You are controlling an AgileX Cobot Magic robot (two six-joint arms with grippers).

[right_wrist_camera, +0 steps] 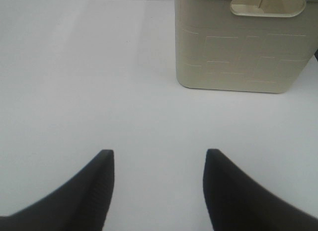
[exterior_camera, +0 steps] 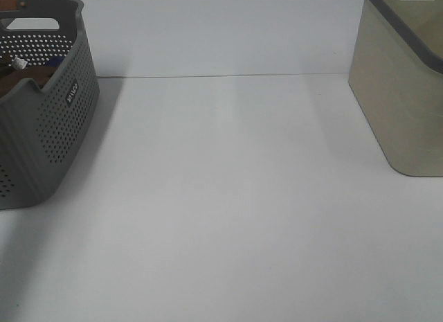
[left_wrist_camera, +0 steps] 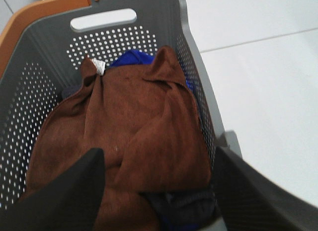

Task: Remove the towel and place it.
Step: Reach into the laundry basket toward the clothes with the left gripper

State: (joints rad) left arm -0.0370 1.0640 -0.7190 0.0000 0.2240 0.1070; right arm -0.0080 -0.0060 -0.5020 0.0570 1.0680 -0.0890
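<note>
While towel (left_wrist_camera: 134, 136) sits ungrabbed in grey basket (left_wrist_camera: 39, 92) atop blue cloth (left_wrist_camera: 130, 57), nothing done yet | left gripper (left_wrist_camera: 158, 156) above towel, jaws wide, empty | right gripper (right_wrist_camera: 159, 154) jaws apart, empty, over table (right_wrist_camera: 89, 82) | left: grab, lift out, place

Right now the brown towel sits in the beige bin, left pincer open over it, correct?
No. The brown towel lies in the grey perforated basket, not the beige bin; the left wrist view shows it. The left pincer is open over it, as you said.
</note>
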